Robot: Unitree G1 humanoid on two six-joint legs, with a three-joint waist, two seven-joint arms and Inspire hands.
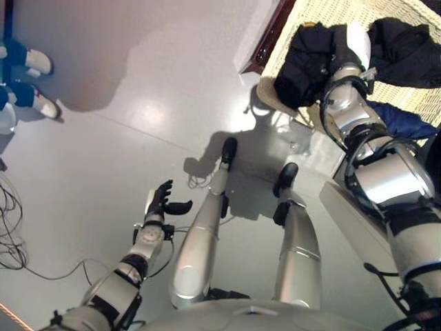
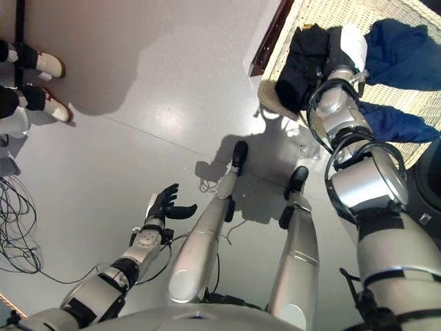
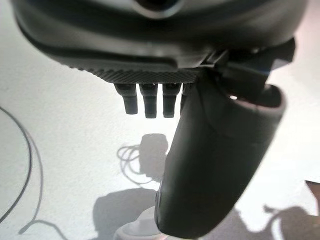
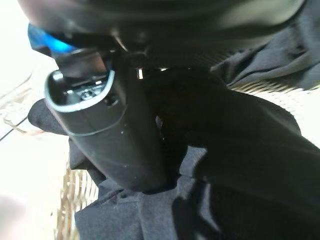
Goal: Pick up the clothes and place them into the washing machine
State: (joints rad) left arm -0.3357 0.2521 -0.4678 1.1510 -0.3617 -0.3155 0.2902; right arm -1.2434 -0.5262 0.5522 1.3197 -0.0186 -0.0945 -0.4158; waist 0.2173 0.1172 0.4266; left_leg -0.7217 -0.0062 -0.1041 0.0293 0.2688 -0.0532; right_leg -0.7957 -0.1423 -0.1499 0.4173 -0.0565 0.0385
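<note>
A pale wicker basket (image 1: 324,14) at the upper right holds the clothes. A black garment (image 1: 306,62) lies bunched at its near left corner and hangs over the rim. My right hand (image 1: 357,43), its back under a white cover, reaches into the basket and rests against that garment. In the right wrist view the thumb (image 4: 120,145) presses into bunched black cloth (image 4: 240,165) that fills the palm; the fingers are buried in it. Blue garments (image 2: 403,52) (image 2: 393,124) lie further right in the basket. My left hand (image 1: 162,200) hangs open and empty over the grey floor.
A person's feet in white shoes (image 2: 48,65) stand at the upper left. Loose cables (image 1: 10,234) loop on the floor at the left edge. A dark wooden edge (image 1: 272,34) runs beside the basket's left side.
</note>
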